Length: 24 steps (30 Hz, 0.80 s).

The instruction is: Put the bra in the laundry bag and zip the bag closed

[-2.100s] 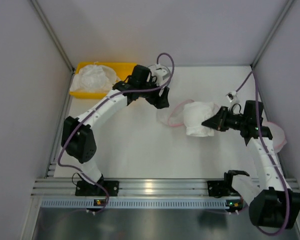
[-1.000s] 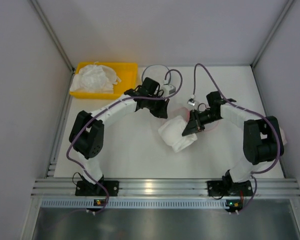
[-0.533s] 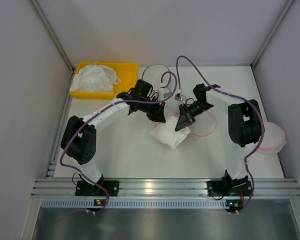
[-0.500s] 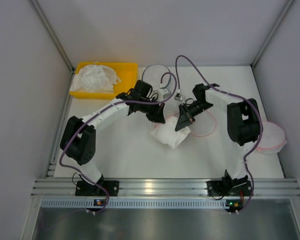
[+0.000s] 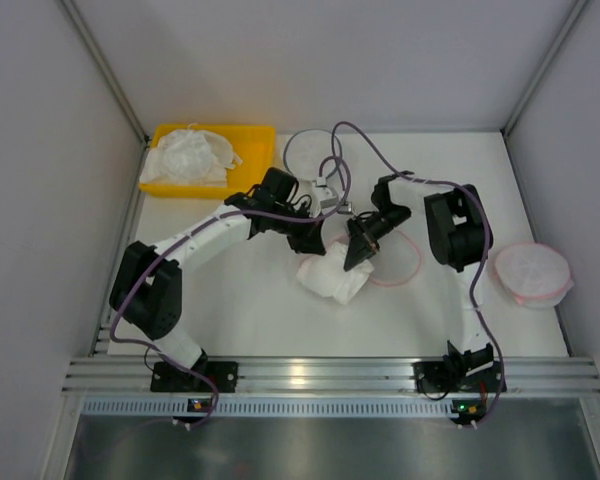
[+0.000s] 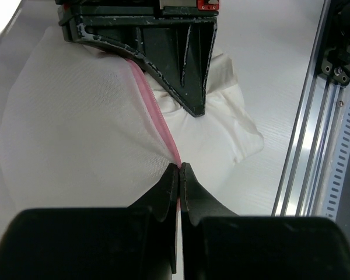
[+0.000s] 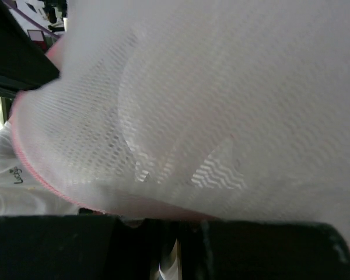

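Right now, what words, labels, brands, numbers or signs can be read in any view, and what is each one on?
"Lo...": small dark print on white fabric at the left edge of the right wrist view, beside the laundry bag and its pink rim; the remaining letters are too small to read.
Red sticker, top edge of the left wrist view: cut off, unreadable.
Top view: no legible text.

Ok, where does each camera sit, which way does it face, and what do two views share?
Top external: above and behind, looking down on the table; both arms show, meeting at the round white mesh laundry bag with a pink rim.
Left wrist: looks along the left gripper, jaws shut on the bag's rim, towards the right gripper and soft white fabric bra.
Right wrist: pressed against the bag's mesh; own jaws dark along the bottom.
Shared: the bag, in all three.
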### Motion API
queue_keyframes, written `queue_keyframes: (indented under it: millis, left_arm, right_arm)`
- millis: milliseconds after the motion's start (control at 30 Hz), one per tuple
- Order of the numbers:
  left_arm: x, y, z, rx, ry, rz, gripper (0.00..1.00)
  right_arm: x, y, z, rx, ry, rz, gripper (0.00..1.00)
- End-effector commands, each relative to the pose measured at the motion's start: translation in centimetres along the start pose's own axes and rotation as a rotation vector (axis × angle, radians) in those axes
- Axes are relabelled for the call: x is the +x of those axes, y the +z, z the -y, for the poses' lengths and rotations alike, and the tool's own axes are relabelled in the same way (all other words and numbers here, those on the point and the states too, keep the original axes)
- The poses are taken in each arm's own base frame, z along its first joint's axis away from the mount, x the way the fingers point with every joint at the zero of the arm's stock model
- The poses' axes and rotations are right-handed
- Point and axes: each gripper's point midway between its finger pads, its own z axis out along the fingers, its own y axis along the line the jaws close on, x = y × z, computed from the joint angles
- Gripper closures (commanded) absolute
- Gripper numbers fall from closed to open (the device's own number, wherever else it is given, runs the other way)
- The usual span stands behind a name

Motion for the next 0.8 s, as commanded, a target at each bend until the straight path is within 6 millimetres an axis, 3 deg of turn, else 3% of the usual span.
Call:
queue_keyframes:
  millis: [0,167,267,300,367,400,433,467,500,533,567,600,667,767]
  left_arm:
    - [-0.2,-0.9,1.4,0.047,0.05,0.028,1.0]
    - [1.8,-1.1,1.8,0.046,0.015,0.004,1.0]
    - [2.0,-1.4,1.9,0.05,-0.035,0.01,1.0]
    - [2.2,-1.3,1.7,0.063,-0.078,0.007,1.0]
    - [1.9,-1.6,1.4,0.101,-0.174,0.025,1.0]
    - [1.9,-1.5,0.9,0.11,-0.215,0.026,1.0]
    - [1.8,-1.8,0.3,0.108,-0.286,0.033,1.0]
    - [2.0,-1.6,0.0,0.121,-0.321,0.031,1.0]
    - [1.3,-1.9,0.1,0.152,-0.344,0.047,1.0]
    - [1.2,-2.1,-0.1,0.16,-0.369,0.054,1.0]
    - [1.0,-2.2,0.1,0.172,-0.405,0.054,1.0]
    - [0.8,-2.1,0.3,0.195,-0.419,0.054,1.0]
    - [0.6,-2.1,0.4,0.207,-0.46,0.052,1.0]
    - [0.8,-1.9,0.4,0.222,-0.513,0.048,1.0]
  right_arm:
    - [-2.4,-0.2,-3.0,-0.043,-0.03,0.047,1.0]
    - [-4.5,-1.8,-3.3,-0.04,-0.042,0.131,1.0]
    - [-4.8,-2.6,-2.9,-0.042,0.002,0.179,1.0]
    - [-5.9,-2.8,-2.0,-0.019,-0.05,0.216,1.0]
    - [-6.8,-3.3,-1.7,-0.008,0.014,0.272,1.0]
    - [-8.6,-3.8,-0.9,0.029,-0.075,0.322,1.0]
    - [-9.5,-4.2,-1.8,0.019,-0.008,0.357,1.0]
    - [-9.1,-3.8,-1.3,0.012,0.04,0.377,1.0]
    - [-10.0,-4.0,-1.0,0.036,0.037,0.429,1.0]
    - [-12.8,-5.3,-2.9,0.023,-0.019,0.546,1.0]
    - [-12.0,-4.6,-2.1,0.017,0.029,0.592,1.0]
    - [-12.8,-5.0,-2.1,0.026,0.045,0.664,1.0]
    - [-14.7,-5.6,-4.3,-0.075,0.091,0.791,1.0]
    - [-15.1,-5.2,-4.5,-0.153,0.185,0.864,1.0]
